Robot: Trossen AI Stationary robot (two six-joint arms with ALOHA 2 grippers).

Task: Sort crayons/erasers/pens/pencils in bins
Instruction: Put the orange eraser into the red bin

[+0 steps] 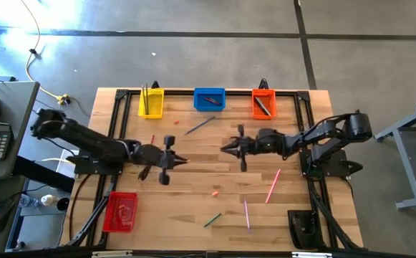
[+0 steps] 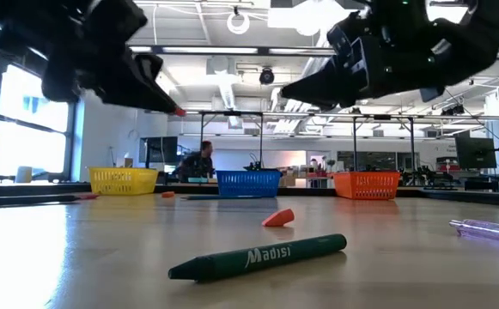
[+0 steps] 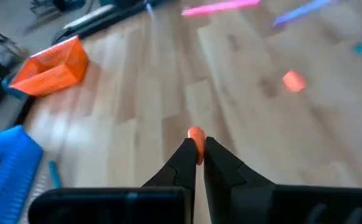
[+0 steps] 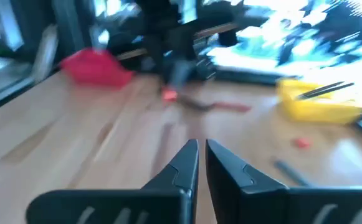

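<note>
Wooden table (image 1: 193, 208), mid-board: left gripper (image 3: 197, 153) aloft, pinched on an orange-red eraser (image 3: 195, 138); right gripper (image 4: 201, 154) opposite, nearly closed, empty (green crayon (image 2: 258, 257) lying near).

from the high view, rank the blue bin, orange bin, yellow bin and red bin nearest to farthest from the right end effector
1. Orange bin, at the far edge, just right of the right end effector.
2. Blue bin, far edge, middle; close to the orange bin's distance.
3. Yellow bin, far edge, left.
4. Red bin, near left corner.
</note>
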